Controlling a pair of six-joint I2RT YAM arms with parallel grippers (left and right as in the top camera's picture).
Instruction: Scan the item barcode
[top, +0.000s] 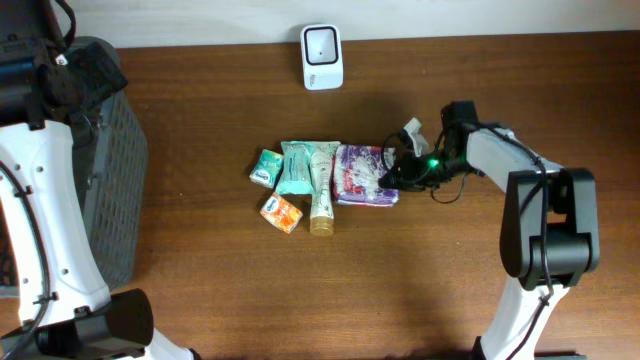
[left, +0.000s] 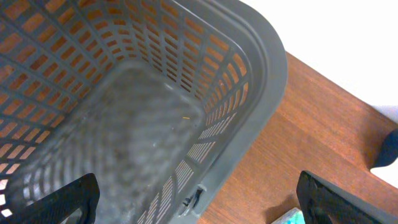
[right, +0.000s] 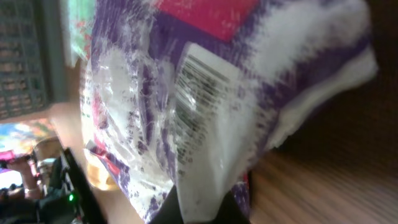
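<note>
The purple packet (top: 365, 175) lies below and right of the scanner (top: 322, 57), well apart. The right gripper (top: 388, 178) is clamped on its outer edge, near the barcode (right: 199, 93). It looks light, soft and crinkly, its film likely slippery, so a pinch on 1 sealed edge suits it. The left gripper (left: 202, 205), jaws apart, hangs over the basket (left: 261, 68) far left of the scanner

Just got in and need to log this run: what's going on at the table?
The right gripper is shut on the edge of the purple-and-white plastic packet, whose barcode label shows in the wrist view. The packet is not yet at the white scanner. The left gripper hangs open over the grey plastic basket.
</note>
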